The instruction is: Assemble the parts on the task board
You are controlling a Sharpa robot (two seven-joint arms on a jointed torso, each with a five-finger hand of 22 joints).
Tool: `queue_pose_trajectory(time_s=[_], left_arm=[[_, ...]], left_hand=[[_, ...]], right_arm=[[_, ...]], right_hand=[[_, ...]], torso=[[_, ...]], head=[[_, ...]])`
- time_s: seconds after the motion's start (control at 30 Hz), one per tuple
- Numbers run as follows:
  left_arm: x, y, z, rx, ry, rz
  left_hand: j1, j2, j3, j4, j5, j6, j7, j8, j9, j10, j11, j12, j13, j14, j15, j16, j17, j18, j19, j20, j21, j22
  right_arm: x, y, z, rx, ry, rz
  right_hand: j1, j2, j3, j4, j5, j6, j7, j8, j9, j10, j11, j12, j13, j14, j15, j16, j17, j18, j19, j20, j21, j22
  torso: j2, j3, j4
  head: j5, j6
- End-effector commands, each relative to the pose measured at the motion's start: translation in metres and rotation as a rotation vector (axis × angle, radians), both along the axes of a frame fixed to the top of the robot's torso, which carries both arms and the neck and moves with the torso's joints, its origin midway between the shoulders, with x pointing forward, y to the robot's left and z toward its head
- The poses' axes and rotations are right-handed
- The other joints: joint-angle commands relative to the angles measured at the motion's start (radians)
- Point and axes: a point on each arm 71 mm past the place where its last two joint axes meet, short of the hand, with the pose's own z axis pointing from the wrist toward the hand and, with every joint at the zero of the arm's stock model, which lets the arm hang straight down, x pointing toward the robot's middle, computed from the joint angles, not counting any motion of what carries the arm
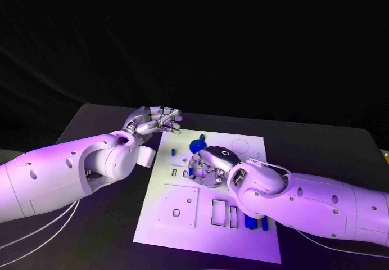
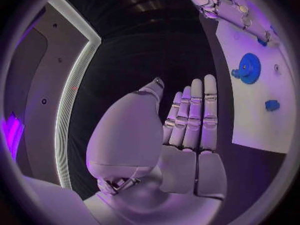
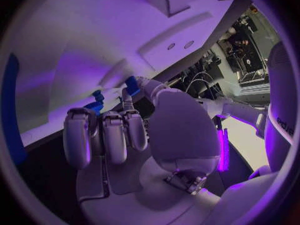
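Right hand (image 1: 212,167) curled over task board (image 1: 182,216), grasp unclear; left hand (image 1: 154,120) released, fingers straight.

Empty left robot hand (image 2: 190,130) beside task board (image 2: 259,115) (fingers straight)

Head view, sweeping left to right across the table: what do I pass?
Left arm → left hand → round blue part on the task board → right hand → right arm.

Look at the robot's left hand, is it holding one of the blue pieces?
No, the left hand holds nothing; its fingers stand straight and apart from the task board.
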Motion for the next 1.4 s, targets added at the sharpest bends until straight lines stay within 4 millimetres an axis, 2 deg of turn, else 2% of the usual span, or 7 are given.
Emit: queue_pose_trajectory(time_s=[0.03,0.47,0.9,1.07,1.23,1.3,1.4], left_arm=[[0.000,-0.002,0.001,-0.010,-0.002,-0.016],[0.000,-0.001,0.000,-0.009,0.000,-0.017],[0.001,0.000,-0.001,0.008,0.004,-0.017],[0.002,0.001,-0.004,0.085,0.004,-0.043],[0.003,0.002,-0.011,0.237,0.031,-0.094],[0.002,0.002,-0.014,0.312,0.051,-0.127],[0.000,0.001,-0.021,0.457,0.091,-0.193]], left_hand=[[-0.008,0.002,-0.007,0.001,-0.003,0.004,0.010,0.002,0.002,-0.001,0.005,0.001,0.001,-0.004,0.000,0.004,0.001,0.011,-0.010,0.000,0.003,0.001],[-0.008,0.002,-0.007,0.001,-0.003,0.004,0.010,0.002,0.002,-0.001,0.005,0.001,0.001,-0.004,0.000,0.004,0.001,0.011,-0.010,0.000,0.003,0.001],[-0.009,0.002,-0.008,0.001,-0.003,0.003,0.010,0.002,0.002,-0.002,0.006,0.001,0.001,-0.005,0.000,0.005,0.002,0.011,-0.011,0.000,0.006,0.002],[-0.045,-0.002,-0.037,0.001,-0.004,0.005,-0.002,0.005,0.003,0.034,-0.008,0.025,0.016,0.046,-0.016,0.069,0.034,0.014,0.014,-0.011,0.052,0.023],[-0.154,0.026,-0.106,-0.002,-0.001,0.046,-0.038,0.054,0.029,0.138,-0.058,0.197,0.120,0.196,-0.071,0.317,0.173,0.013,0.108,-0.064,0.237,0.123],[-0.212,0.042,-0.154,0.003,0.008,0.037,-0.058,0.119,0.067,0.084,-0.071,0.429,0.289,0.276,-0.087,0.563,0.416,-0.011,0.142,-0.077,0.435,0.319],[-0.248,0.079,-0.187,0.007,-0.009,0.027,-0.071,0.220,0.130,0.018,-0.089,0.675,0.455,0.400,-0.102,0.762,0.670,-0.030,0.199,-0.088,0.589,0.522]], right_arm=[[-0.001,-0.002,-0.005,-0.028,0.010,0.000],[0.000,-0.001,-0.004,-0.015,0.004,-0.001],[-0.004,-0.006,0.004,0.073,-0.054,-0.011],[-0.007,-0.015,0.010,0.127,-0.080,-0.011],[-0.006,-0.036,0.028,0.234,-0.106,0.022],[-0.002,-0.049,0.037,0.275,-0.106,0.024],[0.004,-0.072,0.049,0.335,-0.079,-0.020]], right_hand=[[-0.013,-0.006,-0.009,0.002,0.004,-0.014,0.004,-0.006,-0.003,0.000,0.007,-0.006,0.126,0.093,0.005,0.004,0.211,-0.016,0.016,0.003,-0.005,0.137],[-0.060,-0.040,-0.071,0.043,-0.023,-0.052,0.018,-0.025,-0.014,-0.014,0.021,-0.021,0.111,0.093,0.018,0.003,0.211,-0.014,0.013,0.015,-0.013,0.133],[-0.062,-0.048,-0.165,0.103,-0.031,-0.121,0.040,-0.073,-0.035,-0.036,0.040,-0.042,0.091,0.091,0.034,0.001,0.202,-0.011,0.005,0.029,-0.029,0.124],[-0.038,-0.041,-0.202,0.120,-0.025,-0.146,0.050,-0.090,-0.046,-0.041,0.050,-0.044,0.087,0.090,0.042,0.000,0.200,-0.010,0.003,0.036,-0.034,0.121],[0.022,-0.009,-0.205,0.117,0.010,-0.119,0.045,-0.075,-0.047,-0.045,0.046,-0.046,0.085,0.086,0.041,-0.004,0.185,-0.003,-0.012,0.037,-0.061,0.100],[0.035,-0.002,-0.202,0.115,0.014,-0.112,0.044,-0.069,-0.046,-0.048,0.044,-0.048,0.082,0.085,0.039,-0.005,0.179,-0.001,-0.017,0.036,-0.068,0.094],[0.046,0.004,-0.200,0.114,0.028,-0.100,0.040,-0.059,-0.044,-0.049,0.041,-0.049,0.082,0.084,0.036,-0.007,0.174,0.000,-0.020,0.034,-0.074,0.090]], torso=[[0.001,-0.0002,0.0008],[0.000,-0.0004,0.0004],[0.000,0.0007,0.0008],[-0.004,0.0011,-0.0016],[-0.011,0.0039,-0.0039],[-0.014,0.0056,-0.0054],[-0.022,0.0081,-0.0096]], head=[[-0.001,0.000],[-0.003,0.001],[-0.005,0.004],[-0.006,0.007],[-0.008,0.012],[-0.009,0.014],[-0.007,0.012]])
